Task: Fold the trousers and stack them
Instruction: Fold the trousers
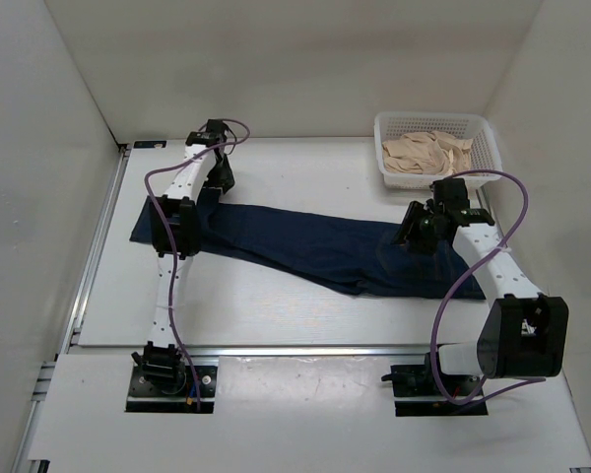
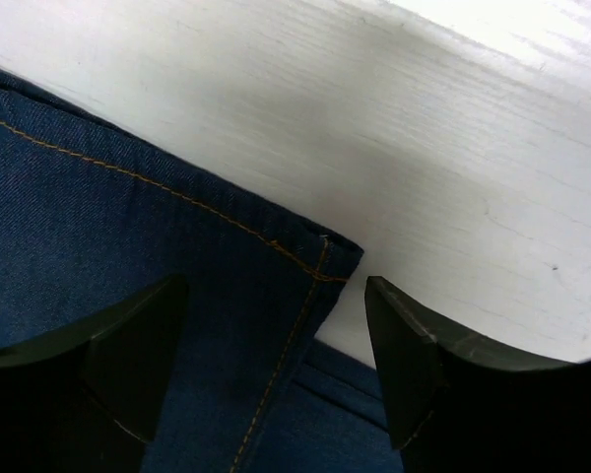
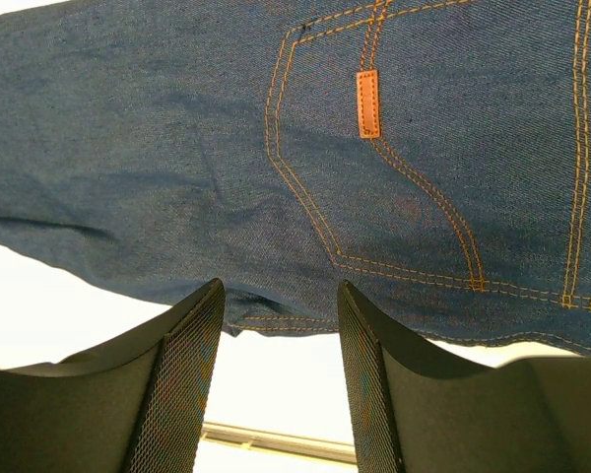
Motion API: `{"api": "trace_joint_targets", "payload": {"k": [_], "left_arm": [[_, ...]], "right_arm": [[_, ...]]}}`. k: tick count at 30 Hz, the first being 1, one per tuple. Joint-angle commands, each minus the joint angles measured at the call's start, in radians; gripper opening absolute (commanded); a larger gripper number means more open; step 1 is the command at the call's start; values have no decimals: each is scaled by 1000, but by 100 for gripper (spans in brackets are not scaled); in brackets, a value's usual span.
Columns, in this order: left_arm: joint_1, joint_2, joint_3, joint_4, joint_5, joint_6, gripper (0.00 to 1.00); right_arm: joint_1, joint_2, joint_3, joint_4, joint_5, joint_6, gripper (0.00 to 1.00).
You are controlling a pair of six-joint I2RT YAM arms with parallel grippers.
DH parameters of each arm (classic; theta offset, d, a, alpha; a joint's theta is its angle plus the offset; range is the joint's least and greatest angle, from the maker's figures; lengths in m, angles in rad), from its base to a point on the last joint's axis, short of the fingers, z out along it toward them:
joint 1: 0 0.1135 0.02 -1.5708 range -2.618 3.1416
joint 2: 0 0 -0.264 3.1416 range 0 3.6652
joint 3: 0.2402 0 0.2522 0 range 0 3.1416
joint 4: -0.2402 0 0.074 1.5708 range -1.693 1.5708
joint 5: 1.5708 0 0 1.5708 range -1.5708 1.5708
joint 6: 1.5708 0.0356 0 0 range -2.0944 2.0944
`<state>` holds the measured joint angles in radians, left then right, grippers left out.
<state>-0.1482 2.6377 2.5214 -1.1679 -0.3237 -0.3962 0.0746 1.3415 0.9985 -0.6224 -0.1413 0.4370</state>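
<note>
The trousers [image 1: 315, 251] lie across the bench [image 1: 276, 315], left end partly hidden by the left arm [image 1: 175, 227]; left gripper [image 2: 276, 296] is low at the bench and right gripper [image 3: 281, 296] hovers, both with jaws apart.

Trousers [image 1: 315, 251] across table [image 1: 276, 177], basket [image 1: 435, 116] behind right

Trousers [image 1: 315, 251]: matt dark-blue denim cloth, fine twill weave, orange thread stitching. A small tan leather-like tab [image 3: 368, 102] sits ahead of the right hand [image 3: 279, 291]. Right hand's fingers [image 3: 177, 394]: matt black, mesh-textured inner faces. Left hand [image 2: 276, 281]: fingers [image 2: 118, 355] smooth matt black plastic. Surface [image 2: 453, 148] ahead of it: white, matt, faintly streaked.
</note>
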Motion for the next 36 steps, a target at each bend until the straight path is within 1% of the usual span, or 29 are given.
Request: {"api": "trace_joint_targets", "payload": {"k": [1, 3, 4, 5, 7, 8, 9, 10, 14, 16, 20, 21, 24, 27, 29, 30, 33, 36], "left_arm": [[-5, -2, 22, -26, -34, 11, 84], [-5, 7, 22, -39, -25, 22, 79], [-5, 7, 22, -39, -25, 22, 74], [-5, 7, 22, -39, -25, 22, 56], [-5, 7, 22, -39, -25, 31, 37], [-5, 7, 22, -39, -25, 31, 31], [-5, 7, 22, -39, -25, 31, 15], [-5, 7, 22, -39, -25, 42, 10], [-5, -50, 31, -39, -6, 42, 10], [-5, -120, 42, -13, 3, 42, 10], [-5, -228, 103, 33, 127, 85, 10], [-5, -267, 112, 46, 182, 85, 10], [-5, -317, 112, 89, 276, 85, 10], [-5, -367, 112, 129, 345, 85, 10], [-5, -407, 112, 140, 354, 85, 10], [-5, -422, 102, 154, 370, 73, 10], [41, -498, 51, 188, 409, 51, 10], [78, -570, -4, 209, 410, 51, 10]], "right_arm": [[5, 13, -3, 24, -18, -9, 55], [5, 13, -3, 24, -27, -9, 55], [5, 13, -3, 24, -27, -9, 55], [5, 13, -3, 24, -27, -9, 55], [5, 13, -3, 24, -27, -9, 55], [5, 13, -3, 24, -27, -9, 55], [5, 13, -3, 24, -27, -9, 55], [5, 13, -3, 24, -27, -9, 55], [5, 4, -3, 24, -27, -9, 55], [5, 4, -3, 24, -27, -9, 55], [5, -5, 6, 24, -27, -9, 54], [5, -5, 6, 24, -27, -9, 54], [5, -16, 6, 15, -27, 0, 53], [5, -42, 6, 6, -27, 0, 53], [5, -53, 6, -3, -27, 0, 53], [5, -62, 6, -3, -27, 0, 53], [5, -71, 6, -14, -18, 0, 53], [5, -71, 6, -14, -18, 0, 53]]}}
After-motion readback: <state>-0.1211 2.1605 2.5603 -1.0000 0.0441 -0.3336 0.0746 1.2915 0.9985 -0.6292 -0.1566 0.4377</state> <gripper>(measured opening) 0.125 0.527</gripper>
